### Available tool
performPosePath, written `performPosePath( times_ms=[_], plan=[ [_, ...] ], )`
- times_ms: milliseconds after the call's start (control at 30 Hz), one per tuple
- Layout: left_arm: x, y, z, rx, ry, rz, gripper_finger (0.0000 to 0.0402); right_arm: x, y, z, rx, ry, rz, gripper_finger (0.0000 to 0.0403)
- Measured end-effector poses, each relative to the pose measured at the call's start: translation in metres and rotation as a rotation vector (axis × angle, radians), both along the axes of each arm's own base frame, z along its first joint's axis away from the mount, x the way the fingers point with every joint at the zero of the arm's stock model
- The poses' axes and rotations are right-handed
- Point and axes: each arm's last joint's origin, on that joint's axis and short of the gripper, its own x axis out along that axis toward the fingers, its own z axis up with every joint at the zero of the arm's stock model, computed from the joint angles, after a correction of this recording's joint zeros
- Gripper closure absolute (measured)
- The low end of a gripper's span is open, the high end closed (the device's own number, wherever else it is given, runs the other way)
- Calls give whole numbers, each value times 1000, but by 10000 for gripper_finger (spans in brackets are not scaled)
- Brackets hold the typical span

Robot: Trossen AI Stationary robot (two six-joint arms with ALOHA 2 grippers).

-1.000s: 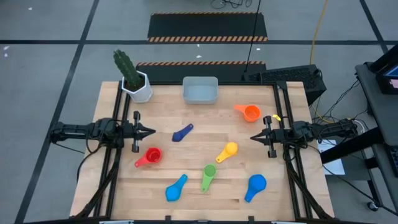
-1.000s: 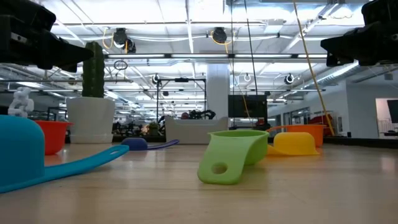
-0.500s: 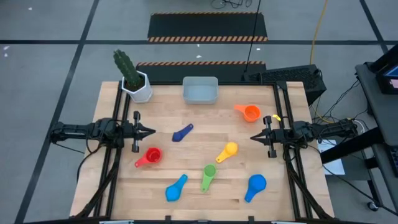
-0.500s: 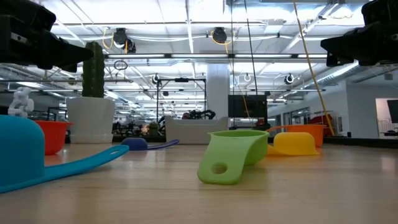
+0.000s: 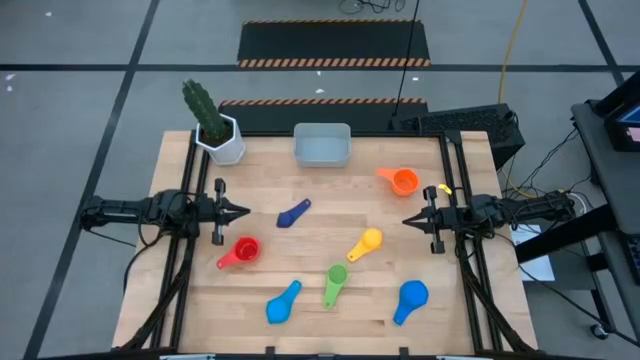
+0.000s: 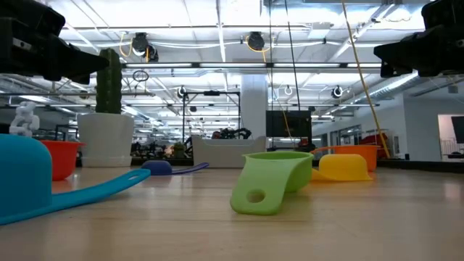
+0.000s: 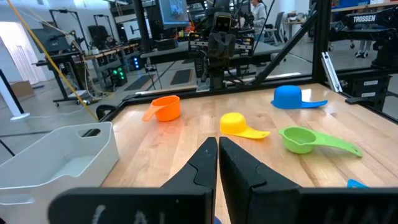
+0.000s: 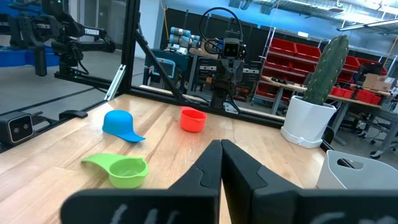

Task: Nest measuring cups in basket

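While hovering with fingers pressed together, left tool point(image 5: 243, 212) nearest red cup point(image 5: 245, 249): light, stiff, slick; best pinched by flat handle.

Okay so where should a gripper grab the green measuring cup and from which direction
Probably by the flat handle, coming straight down from above. The green measuring cup sits upright, mouth up, its handle lying clear on the table toward the front edge with no other cup touching it. Gripping the round bowl would likely slip.

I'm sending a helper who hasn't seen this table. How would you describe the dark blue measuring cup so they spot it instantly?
Start at the basket on the table's far edge. Just nearer than it, toward the left gripper, lies the dark blue measuring cup. It is the smallest and darkest, unlike the two larger light blue cups at the near edge.
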Motion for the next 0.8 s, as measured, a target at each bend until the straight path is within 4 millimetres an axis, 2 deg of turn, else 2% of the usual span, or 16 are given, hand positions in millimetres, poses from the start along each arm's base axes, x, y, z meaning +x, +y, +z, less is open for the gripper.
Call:
performPosePath(
  times_ms=[800],
  plan=[
    [0,0,0,0,-1,0,380,0,0,3,5,-27,-2,403]
  ],
)
